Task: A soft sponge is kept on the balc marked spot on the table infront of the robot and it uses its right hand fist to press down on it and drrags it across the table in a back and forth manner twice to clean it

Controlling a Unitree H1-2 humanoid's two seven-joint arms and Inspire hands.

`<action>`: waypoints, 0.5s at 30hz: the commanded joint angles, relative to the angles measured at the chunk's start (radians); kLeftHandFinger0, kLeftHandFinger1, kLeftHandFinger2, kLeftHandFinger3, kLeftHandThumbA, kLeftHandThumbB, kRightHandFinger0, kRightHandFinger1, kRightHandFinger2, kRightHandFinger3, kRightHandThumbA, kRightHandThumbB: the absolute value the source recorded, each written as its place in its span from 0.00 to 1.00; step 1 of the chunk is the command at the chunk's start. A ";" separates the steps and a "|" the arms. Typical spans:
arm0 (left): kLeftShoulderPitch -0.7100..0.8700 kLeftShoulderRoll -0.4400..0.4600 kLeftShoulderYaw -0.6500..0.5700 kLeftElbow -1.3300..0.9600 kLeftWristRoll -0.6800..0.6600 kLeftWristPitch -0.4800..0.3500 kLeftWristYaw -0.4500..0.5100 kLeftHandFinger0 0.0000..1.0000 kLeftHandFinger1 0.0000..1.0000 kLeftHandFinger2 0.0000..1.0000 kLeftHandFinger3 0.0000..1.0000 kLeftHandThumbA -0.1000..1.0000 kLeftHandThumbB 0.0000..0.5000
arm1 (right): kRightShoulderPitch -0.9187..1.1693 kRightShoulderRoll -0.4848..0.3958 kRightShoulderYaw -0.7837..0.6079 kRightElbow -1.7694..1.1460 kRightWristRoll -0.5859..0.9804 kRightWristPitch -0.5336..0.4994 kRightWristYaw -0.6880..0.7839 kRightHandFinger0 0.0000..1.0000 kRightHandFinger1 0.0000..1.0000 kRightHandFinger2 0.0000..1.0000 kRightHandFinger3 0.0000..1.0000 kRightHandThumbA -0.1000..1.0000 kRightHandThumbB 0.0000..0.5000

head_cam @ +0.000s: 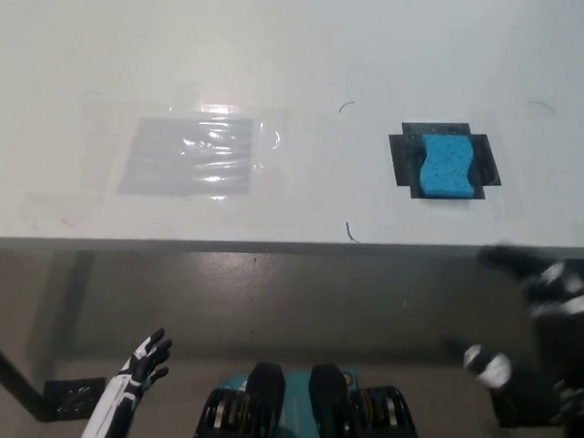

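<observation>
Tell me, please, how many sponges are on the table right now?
1. The blue sponge lies on the black marked spot at the table's right, near its front edge. Nothing in this view could hide another.

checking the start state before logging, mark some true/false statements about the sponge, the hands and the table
1. The blue sponge lies on the black marked spot. True.
2. The right hand is pressing on the sponge. False: it is below the table edge, apart from the sponge.
3. The left hand is low at the left, fingers apart, holding nothing. True.
4. A clear plastic sheet covers the sponge. False: it lies left of it, apart, on the table.
</observation>
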 commanded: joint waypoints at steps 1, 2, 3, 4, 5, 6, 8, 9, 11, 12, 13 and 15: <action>-0.015 0.020 0.004 -0.010 -0.016 -0.067 -0.018 1.00 1.00 1.00 1.00 1.00 1.00 | -0.233 -0.063 -0.117 -0.238 0.106 0.134 -0.107 1.00 1.00 1.00 1.00 1.00 0.84; -0.014 0.020 0.003 -0.012 -0.018 -0.066 -0.021 1.00 1.00 1.00 1.00 1.00 1.00 | -0.318 -0.076 -0.133 -0.250 0.102 0.181 -0.118 1.00 1.00 1.00 1.00 1.00 0.88; -0.018 0.022 0.005 -0.010 -0.018 -0.067 -0.021 1.00 1.00 1.00 1.00 1.00 1.00 | -0.351 -0.075 -0.134 -0.248 0.099 0.201 -0.119 1.00 1.00 1.00 1.00 1.00 0.92; -0.018 0.021 0.004 -0.012 -0.017 -0.067 -0.020 1.00 1.00 1.00 1.00 1.00 1.00 | -0.430 -0.083 -0.139 -0.240 0.096 0.245 -0.127 1.00 1.00 1.00 1.00 1.00 0.93; -0.018 0.020 0.004 -0.011 -0.017 -0.067 -0.020 1.00 1.00 1.00 1.00 1.00 1.00 | -0.452 -0.085 -0.143 -0.237 0.096 0.259 -0.127 1.00 1.00 1.00 1.00 1.00 0.93; -0.019 0.021 0.003 -0.010 -0.014 -0.066 -0.019 1.00 1.00 1.00 1.00 1.00 1.00 | -0.534 -0.091 -0.148 -0.206 0.114 0.276 -0.133 1.00 1.00 1.00 1.00 1.00 0.84; -0.018 0.019 0.003 -0.006 -0.012 -0.072 -0.016 1.00 1.00 1.00 1.00 1.00 1.00 | -0.608 -0.093 -0.154 -0.172 0.127 0.305 -0.139 0.93 1.00 1.00 1.00 1.00 0.79; -0.019 0.018 0.004 0.002 -0.013 -0.081 -0.015 1.00 1.00 1.00 1.00 1.00 1.00 | -0.645 -0.094 -0.158 -0.145 0.131 0.317 -0.141 0.69 0.89 0.95 1.00 1.00 0.73; -0.020 0.016 0.006 0.014 -0.016 -0.089 -0.013 1.00 1.00 1.00 1.00 1.00 1.00 | -0.740 -0.097 -0.163 -0.059 0.125 0.348 -0.138 0.39 0.33 0.35 0.53 1.00 0.73; -0.017 0.015 0.006 0.010 -0.018 -0.085 -0.015 1.00 1.00 1.00 1.00 1.00 1.00 | -0.786 -0.098 -0.157 -0.023 0.117 0.389 -0.136 0.15 0.04 0.04 0.16 1.00 0.71; -0.015 0.015 0.006 0.008 -0.020 -0.083 -0.016 1.00 1.00 1.00 1.00 1.00 1.00 | -0.808 -0.096 -0.153 -0.011 0.094 0.417 -0.139 0.09 0.01 0.01 0.06 1.00 0.70; -0.014 0.010 0.009 0.009 -0.030 -0.087 -0.016 1.00 1.00 1.00 1.00 1.00 1.00 | -0.868 -0.074 -0.148 0.046 0.123 0.430 -0.136 0.00 0.00 0.00 0.00 1.00 0.63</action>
